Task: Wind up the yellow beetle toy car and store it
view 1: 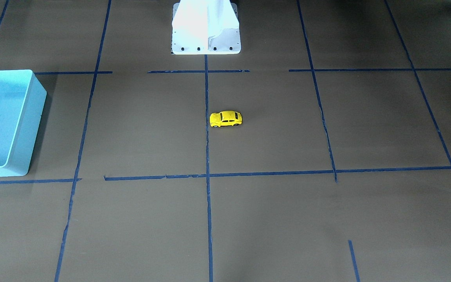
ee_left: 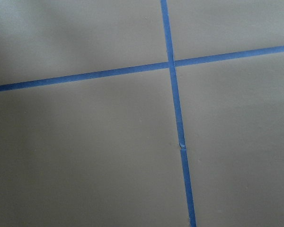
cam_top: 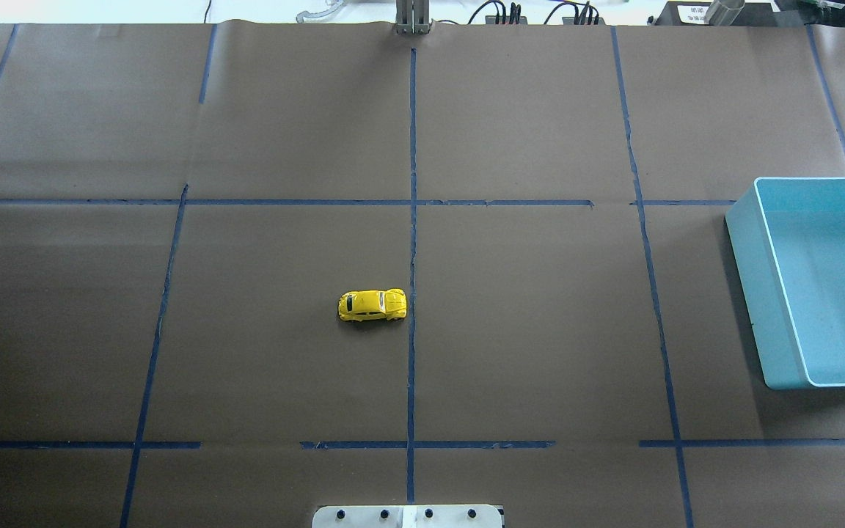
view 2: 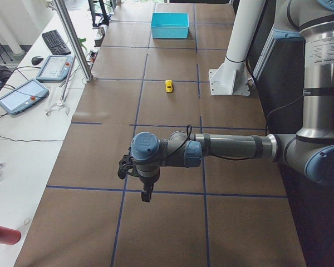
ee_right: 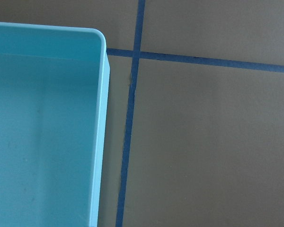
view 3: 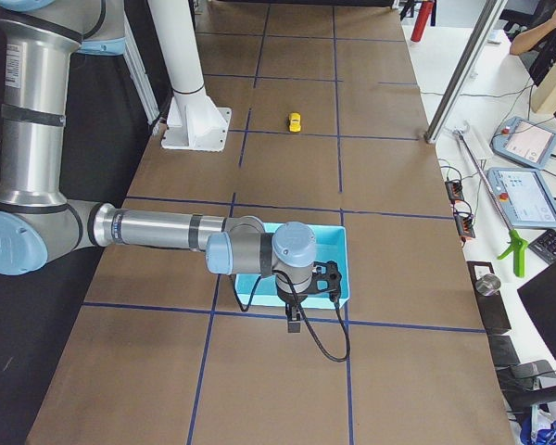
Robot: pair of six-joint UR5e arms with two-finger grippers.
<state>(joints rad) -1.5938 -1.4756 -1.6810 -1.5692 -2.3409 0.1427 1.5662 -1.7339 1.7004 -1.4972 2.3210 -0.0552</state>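
Observation:
The yellow beetle toy car (cam_top: 372, 305) stands on its wheels near the table's middle, just left of the centre tape line; it also shows in the front-facing view (view 1: 226, 118) and both side views (view 2: 168, 85) (view 3: 295, 121). The light blue bin (cam_top: 749, 293) stands empty at the table's right end. My left gripper (view 2: 146, 194) hangs over the table's left end, far from the car. My right gripper (view 3: 295, 323) hangs just beyond the bin's outer side. I cannot tell whether either gripper is open or shut.
Brown paper with blue tape lines (ee_left: 177, 118) covers the table. The robot's white base plate (view 1: 206, 43) stands at the robot-side edge. Tablets (view 2: 22, 94) and cables lie on the white bench beyond the far edge.

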